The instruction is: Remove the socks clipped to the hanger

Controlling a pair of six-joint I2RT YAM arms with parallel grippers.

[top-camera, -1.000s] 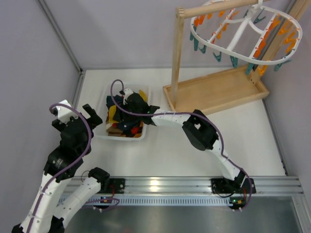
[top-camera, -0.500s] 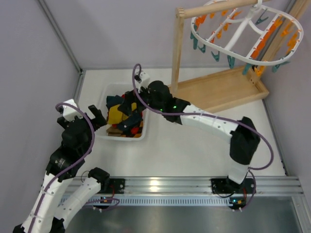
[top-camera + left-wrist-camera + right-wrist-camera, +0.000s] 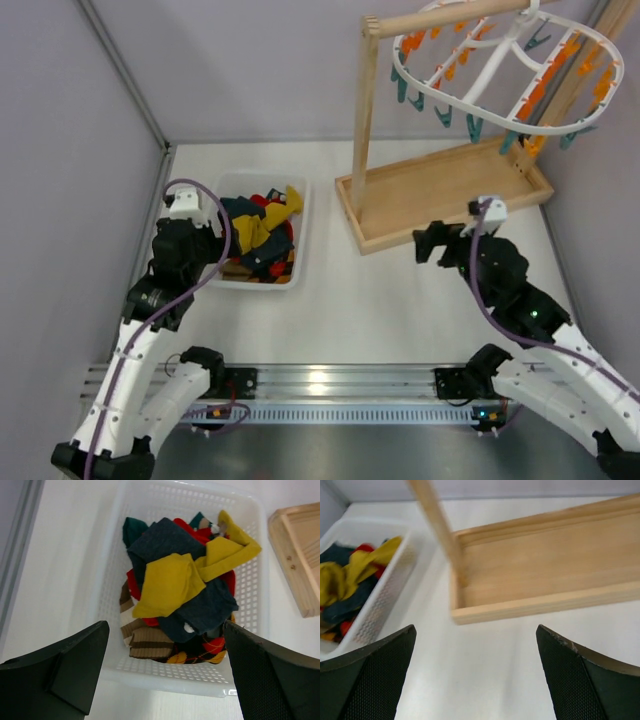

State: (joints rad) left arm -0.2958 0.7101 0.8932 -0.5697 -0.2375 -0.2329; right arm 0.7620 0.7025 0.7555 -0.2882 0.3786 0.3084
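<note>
- Two grippers, both with fingers spread wide and nothing between them.
- Left gripper (image 3: 197, 238) (image 3: 165, 680) hangs over the near-left part of a white perforated basket (image 3: 301, 232) (image 3: 240, 502), not touching the contents.
- Socks (image 3: 262, 233) (image 3: 175, 587) piled loose in that basket: mustard-yellow on top, dark teal under it, red showing through, plus brown-striped and argyle ones at the near edge.
- Right gripper (image 3: 430, 243) (image 3: 477, 680) sits above bare white table (image 3: 350, 300), near the front edge of the wooden stand's tray base (image 3: 450, 190) (image 3: 545, 560).
- Hanger (image 3: 420, 80) hangs from the stand's top bar, far right, rim lined with orange and teal clothespins (image 3: 545, 90); well apart from the socks.
</note>
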